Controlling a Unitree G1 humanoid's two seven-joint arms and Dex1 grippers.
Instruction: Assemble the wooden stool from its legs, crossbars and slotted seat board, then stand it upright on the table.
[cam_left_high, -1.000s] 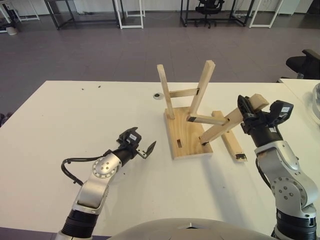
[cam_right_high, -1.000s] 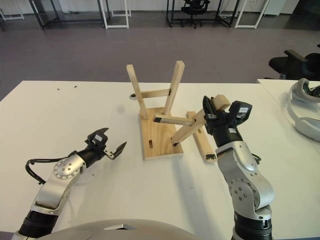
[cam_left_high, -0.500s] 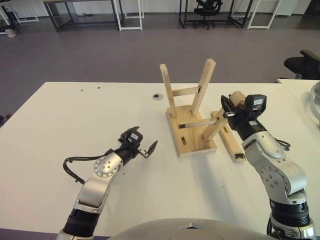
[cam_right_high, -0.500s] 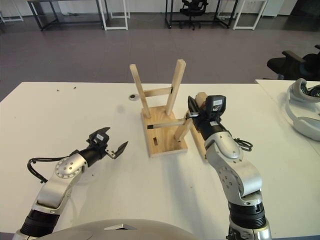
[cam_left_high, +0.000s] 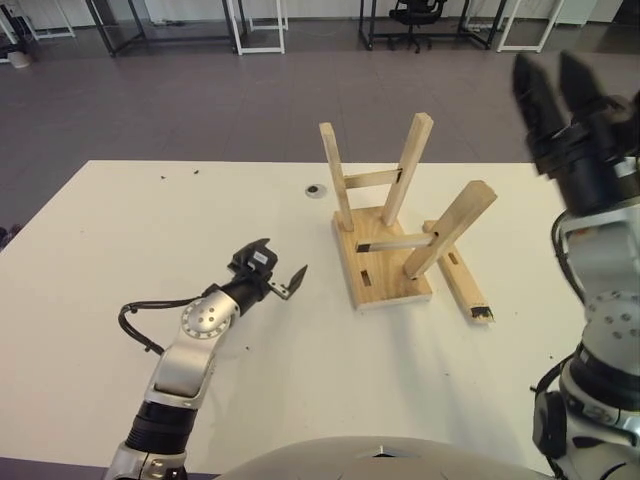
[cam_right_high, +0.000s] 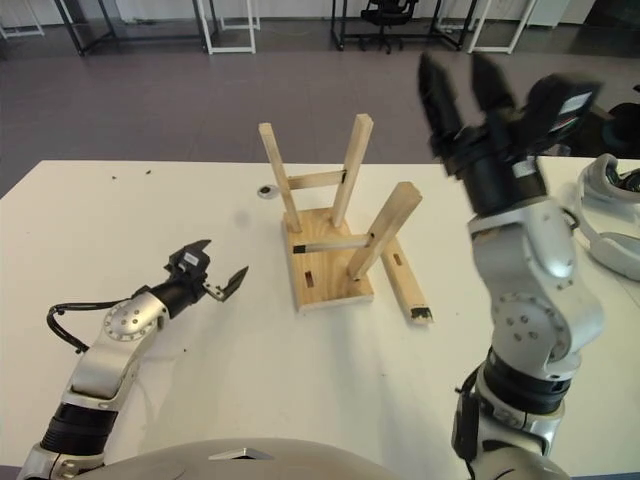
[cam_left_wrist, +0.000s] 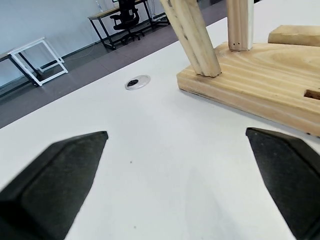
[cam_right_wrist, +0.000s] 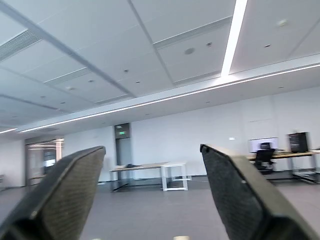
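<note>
There's the black right gripper (cam_left_high: 548, 70) high over the white table's (cam_left_high: 100, 250) right edge, fingers spread; the left gripper (cam_left_high: 280, 257) gapes too, near the pale wooden seat board (cam_left_high: 385, 285).

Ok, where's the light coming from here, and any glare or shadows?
Right wrist view: a ceiling light strip glares behind the open right gripper. Left eye view: even lighting, only faint shadows on the table.

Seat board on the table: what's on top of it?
Three legs stand up from the seat board, two joined by a crossbar, the third holding a crossbar with a free end; an empty slot shows beside them. Leg ends sunk in the board are hidden.
</note>
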